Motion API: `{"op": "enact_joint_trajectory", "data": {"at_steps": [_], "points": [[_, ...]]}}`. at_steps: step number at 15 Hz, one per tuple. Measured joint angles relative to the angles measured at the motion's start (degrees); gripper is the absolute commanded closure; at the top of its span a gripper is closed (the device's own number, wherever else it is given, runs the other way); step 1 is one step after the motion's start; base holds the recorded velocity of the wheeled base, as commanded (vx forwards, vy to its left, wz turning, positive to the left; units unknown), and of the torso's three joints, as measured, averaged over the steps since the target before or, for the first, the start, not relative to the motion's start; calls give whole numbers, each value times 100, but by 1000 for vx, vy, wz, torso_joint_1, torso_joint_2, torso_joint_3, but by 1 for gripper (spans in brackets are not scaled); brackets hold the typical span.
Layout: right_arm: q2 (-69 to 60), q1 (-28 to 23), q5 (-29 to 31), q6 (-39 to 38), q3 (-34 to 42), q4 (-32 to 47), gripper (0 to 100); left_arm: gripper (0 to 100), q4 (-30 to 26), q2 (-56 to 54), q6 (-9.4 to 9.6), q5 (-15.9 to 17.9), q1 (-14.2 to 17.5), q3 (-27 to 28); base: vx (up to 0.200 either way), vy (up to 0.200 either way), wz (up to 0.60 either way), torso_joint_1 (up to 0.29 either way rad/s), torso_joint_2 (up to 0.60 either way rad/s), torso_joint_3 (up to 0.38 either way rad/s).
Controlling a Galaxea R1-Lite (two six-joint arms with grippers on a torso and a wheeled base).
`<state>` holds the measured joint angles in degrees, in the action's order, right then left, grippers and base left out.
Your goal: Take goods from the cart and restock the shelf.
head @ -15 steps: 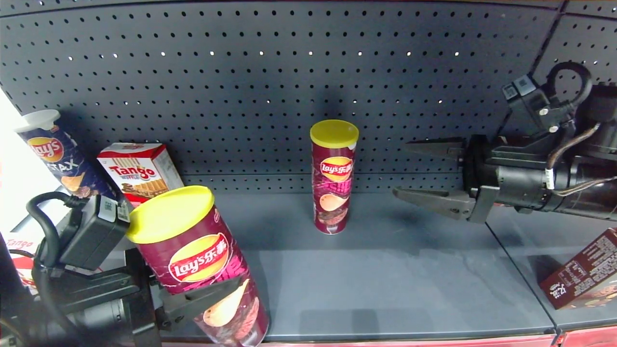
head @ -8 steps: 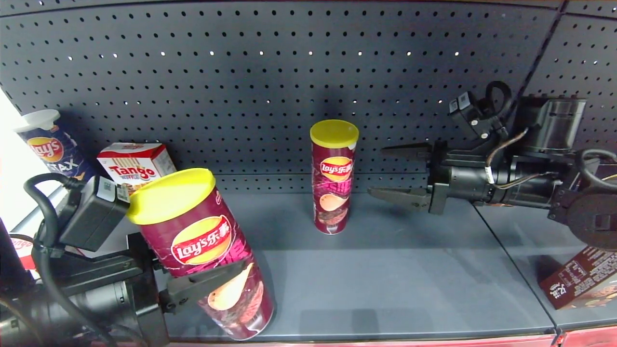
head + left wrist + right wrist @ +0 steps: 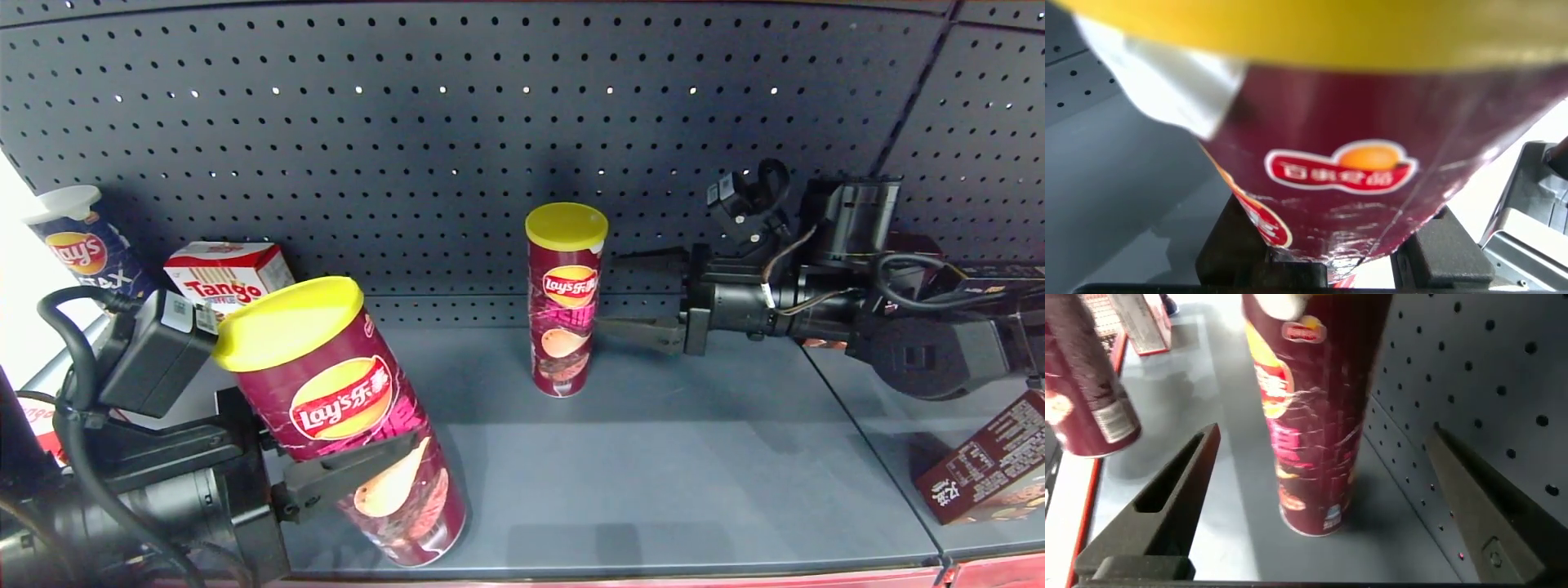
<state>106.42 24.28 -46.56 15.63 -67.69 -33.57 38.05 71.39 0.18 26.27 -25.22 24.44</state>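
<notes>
Left arm loaded, right arm free.
My left pincer [image 3: 347, 482] is clamped on a tilted can [image 3: 343, 400] at the front edge of the shelf [image 3: 669, 482] (its base hangs above the board); my right pincer [image 3: 612, 291] stands spread just beside the upright can [image 3: 563, 302] near the back panel [image 3: 408, 122].

We see a maroon, yellow-lidded chip can [image 3: 562, 302] upright at the middle of the shelf [image 3: 694, 482]. A second can [image 3: 359, 408] tilts at front left, clamped in our left gripper [image 3: 351, 457].
</notes>
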Motion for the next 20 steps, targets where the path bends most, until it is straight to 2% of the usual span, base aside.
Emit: {"op": "enact_joint_trajectory", "data": {"at_steps": [11,20], "points": [[979,195,-18,121,-829,-1,0,100,16,74,-2,0,11,94,0,0,0,0,0,0],[1430,286,-16,106,-920,-244,0,100,22,124,0,-6,11,83,0,0,0,0,0,0]]}}
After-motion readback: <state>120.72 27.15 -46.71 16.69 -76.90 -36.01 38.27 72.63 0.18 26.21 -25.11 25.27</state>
